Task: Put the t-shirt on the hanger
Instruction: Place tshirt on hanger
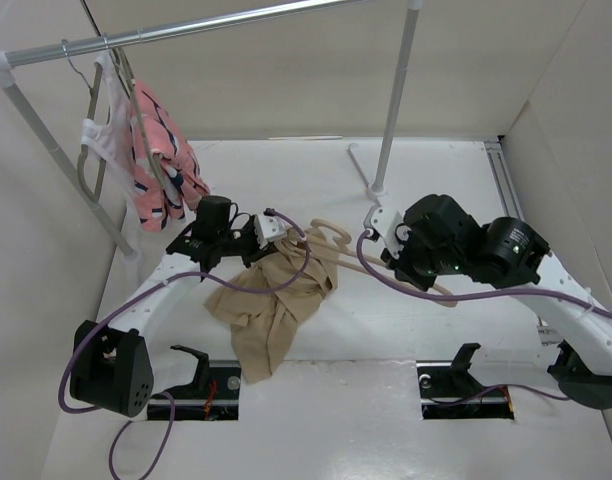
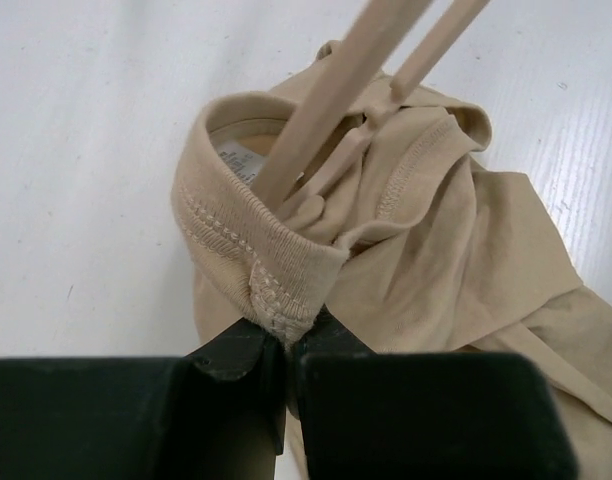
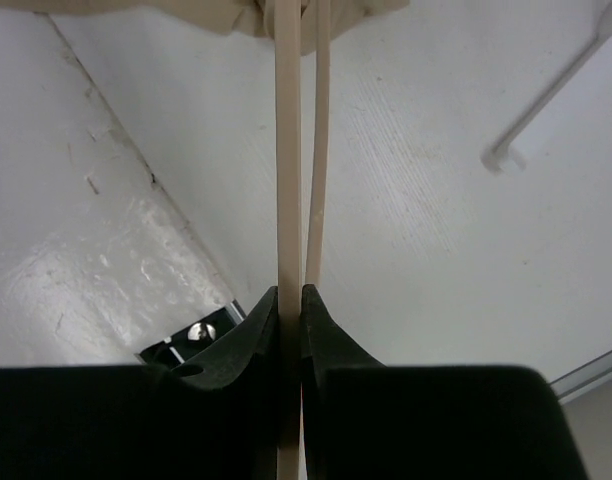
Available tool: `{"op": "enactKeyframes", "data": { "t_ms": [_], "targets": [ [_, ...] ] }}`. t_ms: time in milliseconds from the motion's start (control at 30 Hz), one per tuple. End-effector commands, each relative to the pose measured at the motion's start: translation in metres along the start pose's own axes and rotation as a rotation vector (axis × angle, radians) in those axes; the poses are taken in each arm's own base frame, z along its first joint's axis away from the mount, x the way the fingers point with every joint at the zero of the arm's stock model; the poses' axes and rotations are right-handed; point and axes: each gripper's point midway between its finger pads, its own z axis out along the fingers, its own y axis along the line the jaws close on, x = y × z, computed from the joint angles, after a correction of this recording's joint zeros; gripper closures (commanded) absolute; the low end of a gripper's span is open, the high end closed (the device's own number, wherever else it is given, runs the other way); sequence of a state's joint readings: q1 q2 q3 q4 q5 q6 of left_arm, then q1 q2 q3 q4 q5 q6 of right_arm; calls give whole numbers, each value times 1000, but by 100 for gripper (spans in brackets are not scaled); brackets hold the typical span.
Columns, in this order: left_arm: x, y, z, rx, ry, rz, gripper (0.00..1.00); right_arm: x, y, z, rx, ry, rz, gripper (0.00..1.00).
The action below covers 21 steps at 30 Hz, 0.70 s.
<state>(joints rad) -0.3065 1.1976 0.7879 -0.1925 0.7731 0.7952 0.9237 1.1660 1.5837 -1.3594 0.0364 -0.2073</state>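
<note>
Looked down on a flat white table [image 1: 286,170] under a silver metal clothes rail [image 1: 186,30]. Found the plain tan short-sleeved cotton t-shirt [image 1: 276,300] crumpled on the table between the two arms, nearer to the left one, with its collar part lifted up. Saw a pink patterned garment [image 1: 166,165] hanging from the rail at the far left, apart from the t-shirt. Noted the slim pale peach plastic hanger [image 2: 331,95] lying tilted, with one end pushed through the neck opening just beside the small white label [image 2: 234,155] and the other end reaching toward the right arm. Pinched the ribbed collar of the t-shirt with the left gripper [image 2: 286,345], fingers closed tightly on the fabric. Clamped a thin bar of the hanger with the right gripper [image 3: 291,300], jaws almost together around it.
</note>
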Motion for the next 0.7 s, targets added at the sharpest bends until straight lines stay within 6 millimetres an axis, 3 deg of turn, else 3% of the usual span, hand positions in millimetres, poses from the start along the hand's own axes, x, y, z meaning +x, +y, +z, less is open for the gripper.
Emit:
{"op": "enactKeyframes", "data": {
  "t_ms": [0,133,200,333,533,667],
  "targets": [
    [-25,20,-4,-58,-44,58,100,-18,13,-13,-62,-154,-17,100],
    [-26,6,-6,29,-45,153,100,-23,11,-17,-51,-208,-26,100],
    [-37,3,-10,60,-69,193,100,-31,12,-17,-57,-249,-28,100],
    [-50,-21,-17,194,-110,260,97,-40,20,-13,-103,-289,-62,100],
    [-77,-23,-27,219,-165,301,95,-35,29,-3,-149,-269,-91,100],
    [-73,-23,-29,217,-122,335,99,-35,33,-10,-163,-302,-96,100]
  ]
}}
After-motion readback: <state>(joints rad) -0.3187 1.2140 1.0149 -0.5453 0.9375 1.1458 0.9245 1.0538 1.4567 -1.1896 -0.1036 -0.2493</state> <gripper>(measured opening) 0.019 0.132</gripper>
